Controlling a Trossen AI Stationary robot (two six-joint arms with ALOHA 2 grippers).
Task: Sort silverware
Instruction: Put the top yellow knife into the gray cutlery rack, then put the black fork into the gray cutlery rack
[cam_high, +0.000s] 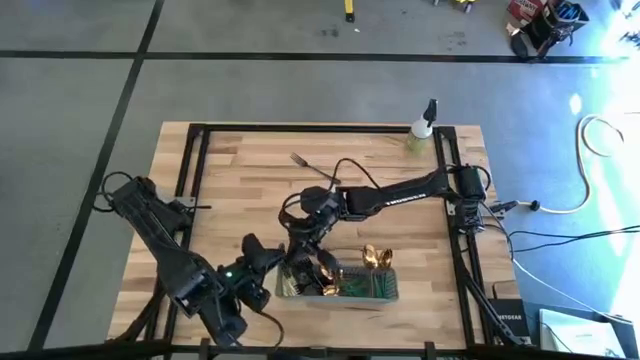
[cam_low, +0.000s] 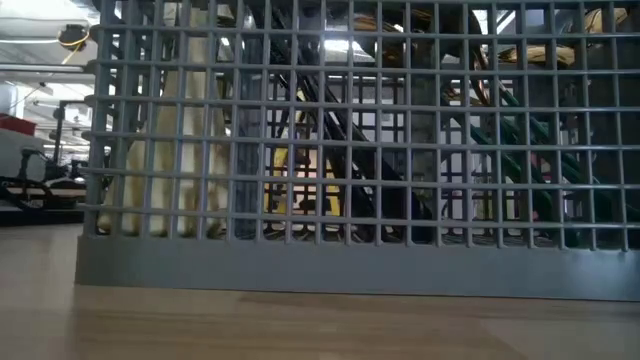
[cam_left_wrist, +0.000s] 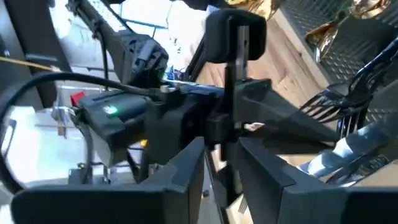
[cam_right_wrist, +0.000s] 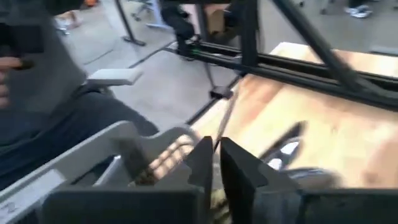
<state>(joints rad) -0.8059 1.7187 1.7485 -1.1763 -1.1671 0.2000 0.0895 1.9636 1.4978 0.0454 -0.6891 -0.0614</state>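
At the front edge of the wooden table (cam_high: 230, 170): a grey mesh caddy (cam_high: 345, 292), already stocked with silverware. Shows gold spoons (cam_high: 375, 260) poking up from its far right part in the overhead view. Fills nearly the whole table-level view with its grid wall, with cream handles (cam_low: 170, 150) upright at one end, green handles (cam_low: 520, 120) leaning at the other, and dark pieces between them.

Over the caddy's left end: the right gripper (cam_right_wrist: 217, 165), on an arm stretched in from the right side of the table and bent down at the wrist. Looks pinched around a slim utensil (cam_right_wrist: 227, 118), whose thin shaft runs out from the narrow slit between the two fingers; too blurred to tell fork, knife or spoon. Hangs just above the caddy's rim, close to the pieces already standing inside.

Just beside it, to the left of the caddy: the left gripper (cam_left_wrist: 219, 152), on an arm coming from the table's left side. Keeps its fingers spread, with nothing between them, and points at the right arm's wrist. Catches a dark fork head (cam_left_wrist: 323, 106) in the caddy at the side of its own camera view.

Farther back, near the table's middle: a lone dark fork (cam_high: 312, 168), flat on the wood and well apart from both grippers. At the far right corner: a small spray bottle (cam_high: 425, 125), upright.
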